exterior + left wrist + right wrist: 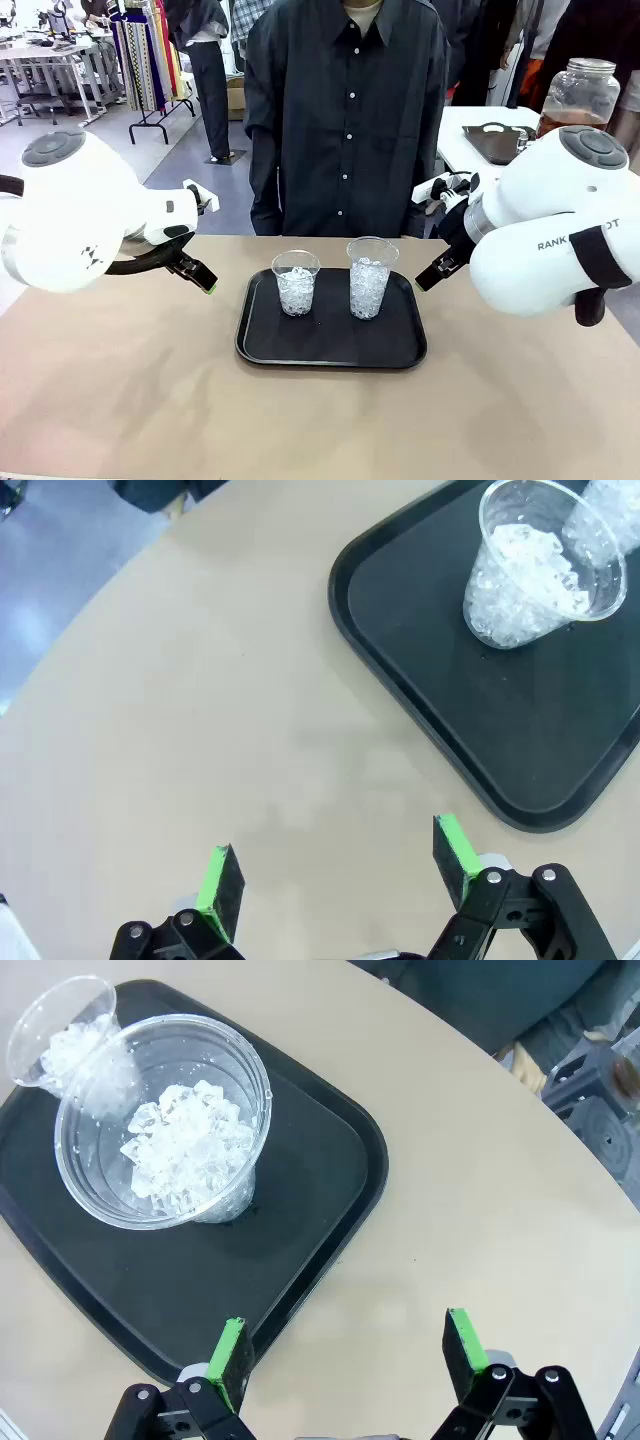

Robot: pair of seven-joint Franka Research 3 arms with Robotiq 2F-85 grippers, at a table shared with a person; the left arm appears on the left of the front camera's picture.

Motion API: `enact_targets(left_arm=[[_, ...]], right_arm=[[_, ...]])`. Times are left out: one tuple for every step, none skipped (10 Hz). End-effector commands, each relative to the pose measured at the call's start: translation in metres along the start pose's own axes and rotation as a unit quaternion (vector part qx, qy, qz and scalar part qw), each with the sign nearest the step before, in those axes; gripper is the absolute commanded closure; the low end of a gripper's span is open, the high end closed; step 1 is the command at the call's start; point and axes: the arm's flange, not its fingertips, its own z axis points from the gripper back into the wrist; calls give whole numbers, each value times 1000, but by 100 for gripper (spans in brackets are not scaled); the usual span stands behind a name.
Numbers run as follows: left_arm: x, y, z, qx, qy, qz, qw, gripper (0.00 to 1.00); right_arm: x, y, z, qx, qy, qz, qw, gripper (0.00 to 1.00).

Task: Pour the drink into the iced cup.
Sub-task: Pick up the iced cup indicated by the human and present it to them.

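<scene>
Black tray (330,352) sat mid-tabletop (120,400), w/ two clear iced cups side by side on it. The shorter iced cup (296,283) stood toward the robot's left and the taller iced cup (371,278) toward its right, both upright and close together but apart. Both held ice only, no liquid visible.

The drink (556,124) was amber, inside a glass jar (585,95) w/ a silver lid (591,66). The jar stood on a white table (470,125) at the far right, behind the right arm and well apart from the tray. Its lower part was hidden by that arm.

The left fingers (222,882) were spread wide w/ nothing btwn them, over bare tabletop just beside the tray's corner. The shorter cup showed farther off in the left wrist view. The right fingers (231,1358) were also wide apart and empty. One pad was over the tray's rim, the other over tabletop, w/ the taller cup near ahead of them.

A person in a dark button shirt (345,110) stood at the far side, directly behind the tray. Their hands couldn't be made out.
</scene>
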Motion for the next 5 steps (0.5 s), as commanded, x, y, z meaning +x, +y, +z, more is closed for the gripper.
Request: enact_targets(left_arm=[[1,0,2,1,-4,-2,1000,0],[1,0,2,1,-4,-2,1000,0],[1,0,2,1,-4,-2,1000,0],[1,0,2,1,-4,-2,1000,0],[1,0,2,1,-4,-2,1000,0]], right_arm=[[1,0,2,-1,-2,0,1000,0],[1,0,2,-1,-2,0,1000,0],[1,0,2,-1,-2,0,1000,0],[1,0,2,-1,-2,0,1000,0],[1,0,2,-1,-2,0,1000,0]])
